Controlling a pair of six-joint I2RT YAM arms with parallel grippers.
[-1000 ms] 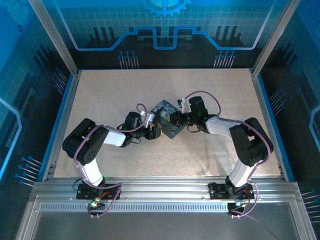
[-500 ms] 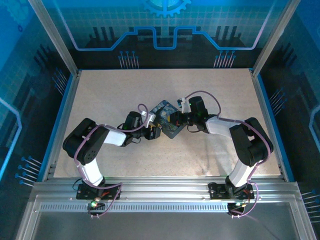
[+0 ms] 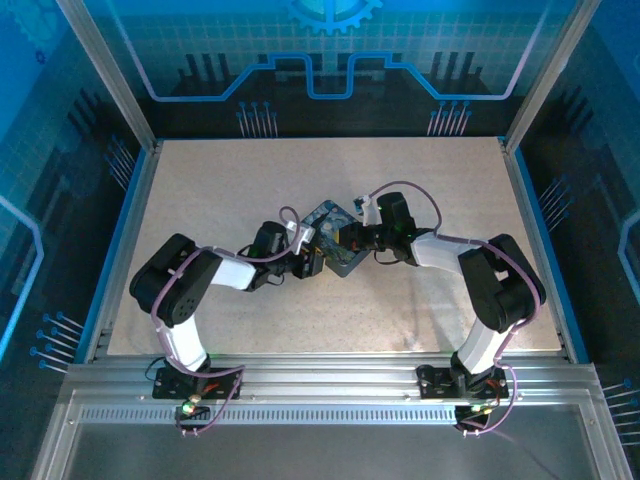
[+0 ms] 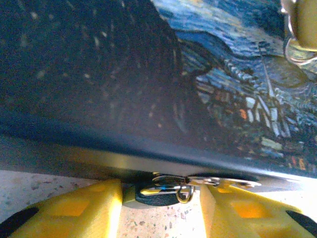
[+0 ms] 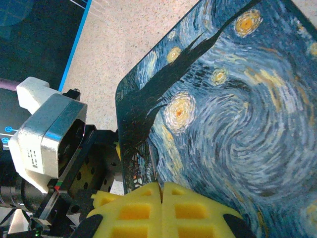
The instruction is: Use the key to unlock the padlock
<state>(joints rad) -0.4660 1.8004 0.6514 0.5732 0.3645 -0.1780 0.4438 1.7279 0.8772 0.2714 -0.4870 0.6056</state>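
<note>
Sitting under everything is a big speckled table [image 3: 200, 200]. Two arms reach in from the near edge and meet in the middle: the left arm [image 3: 190, 285] and the right arm [image 3: 495, 280]. Between them lies a blue tin [image 3: 326, 220] with a swirly star painting on its lid.

The left gripper [image 3: 312, 263] is low at the tin's near-left side. Its yellow fingers [image 4: 74, 210] are spread apart. The padlock [image 4: 157, 193] sits between them, hooked on a shiny clasp [image 4: 223, 182] at the tin's bottom edge, down by the table. One finger is just beside the padlock. The other has a small gap.

The right gripper [image 3: 350, 240] is at the tin's other side, over the lid. Its yellow fingers [image 5: 133, 210] are pressed tight together. A thin dark sliver pokes out from between them, close against the lid. It looks like the key [image 5: 154, 171], but it is too small to be sure. A little silver ring [image 4: 295, 49] hangs over the lid too.
</note>
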